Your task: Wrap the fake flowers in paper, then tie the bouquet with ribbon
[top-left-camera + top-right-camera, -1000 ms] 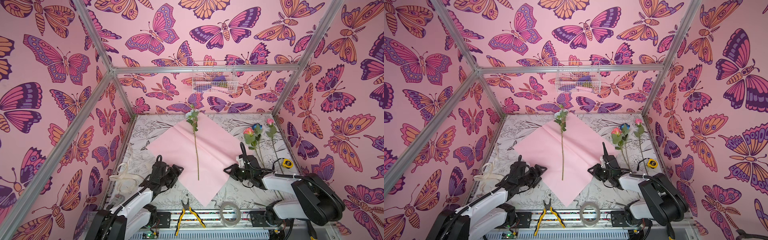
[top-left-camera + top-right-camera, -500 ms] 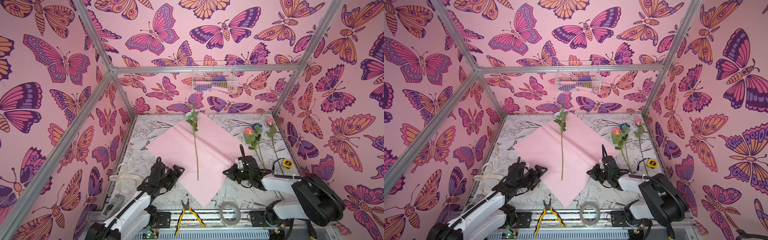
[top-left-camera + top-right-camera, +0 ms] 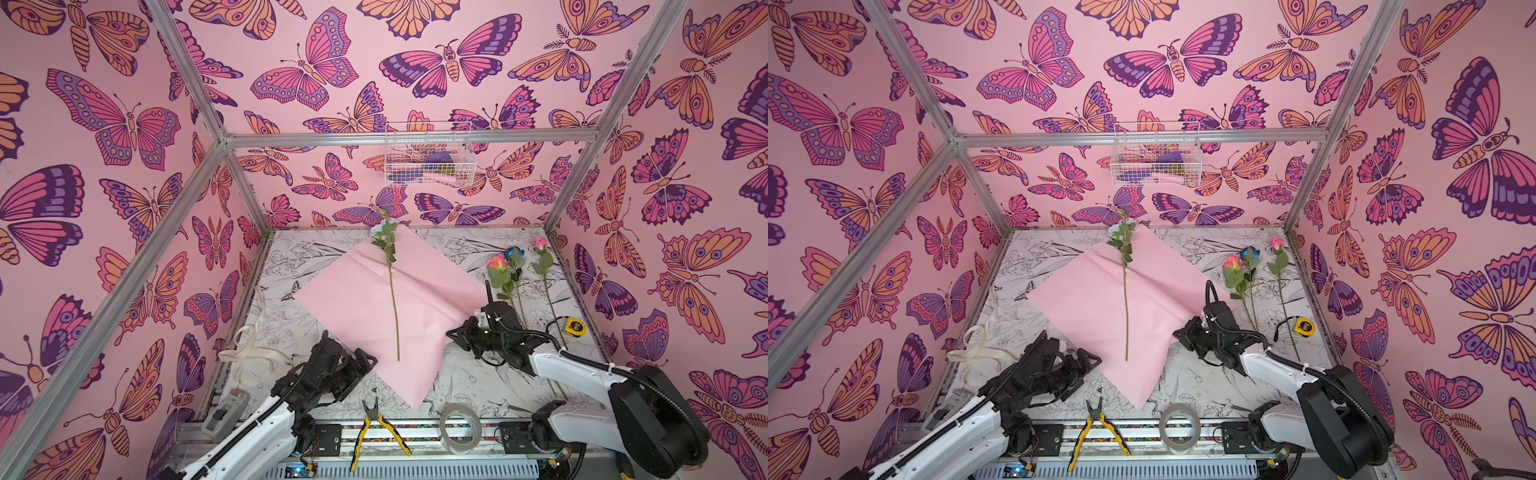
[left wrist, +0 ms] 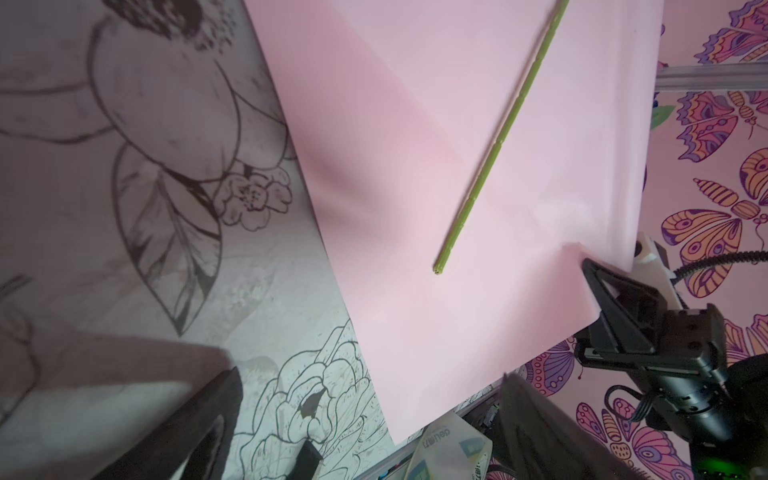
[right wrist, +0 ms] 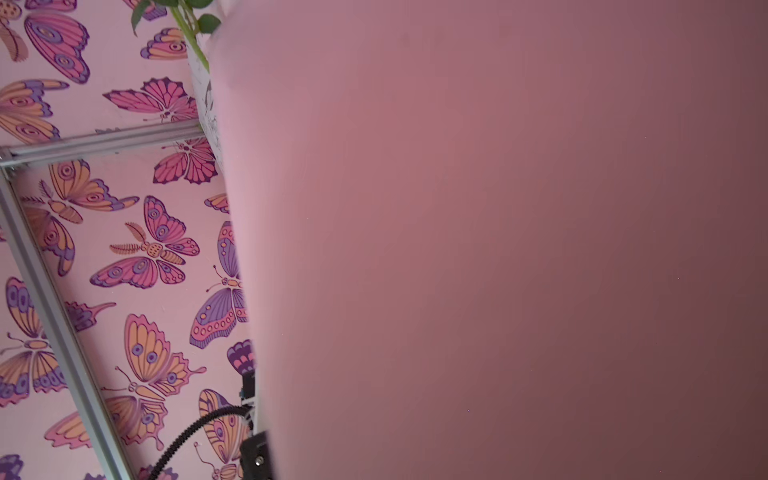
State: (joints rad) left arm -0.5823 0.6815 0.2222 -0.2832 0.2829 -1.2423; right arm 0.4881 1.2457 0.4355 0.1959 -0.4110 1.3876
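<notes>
Pink paper [image 3: 349, 303] lying central, white rose [image 3: 386, 245] on it, is now clenched at its 4 o'clock edge by the right claw [image 3: 453, 333], just closed, ready for folding; left claw [image 3: 353, 351] is released at 7 o'clock.

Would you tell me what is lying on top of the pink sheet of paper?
Only one white rose, its stem along the middle of the pink sheet. The right gripper pinches the sheet's edge; anything beneath is hidden.
</notes>
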